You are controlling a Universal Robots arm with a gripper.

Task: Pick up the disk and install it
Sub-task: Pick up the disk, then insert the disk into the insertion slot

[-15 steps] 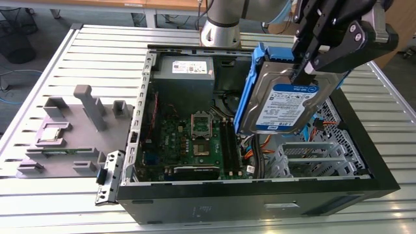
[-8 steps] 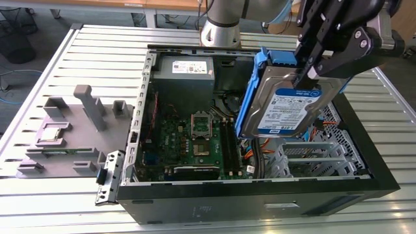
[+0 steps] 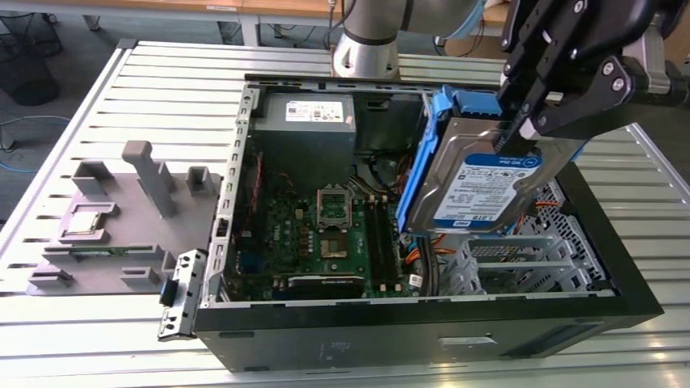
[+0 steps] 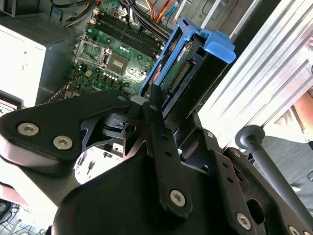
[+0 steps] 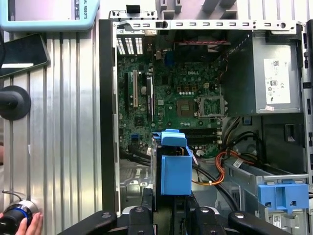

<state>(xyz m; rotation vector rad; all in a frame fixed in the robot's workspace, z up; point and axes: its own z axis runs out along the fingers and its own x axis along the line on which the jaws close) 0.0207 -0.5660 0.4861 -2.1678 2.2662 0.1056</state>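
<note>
gripper (image 3: pixel 515 133) clamped on disk (image 3: pixel 480 190) top edge | disk hangs below it (slightly tilted) above open case (image 3: pixel 431 339)

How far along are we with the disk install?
Pickup looks done: the gripper is shut on the disk, held on edge over the open case. Left: seating it; the disk is not yet in the drive cage.

You're in a robotics lab or test workshop. The tabletop (image 3: pixel 161 81) is a slotted aluminium plate, and the robot arm's base (image 3: pixel 364 48) rises at its back. An opened computer case (image 3: pixel 431 339) lies on it, motherboard (image 3: pixel 323 234) bared, with a grey parts fixture (image 3: pixel 108 250) beside it. Behind stand wooden desks (image 3: pixel 216 8) and a wire bin (image 3: pixel 27 65).
</note>
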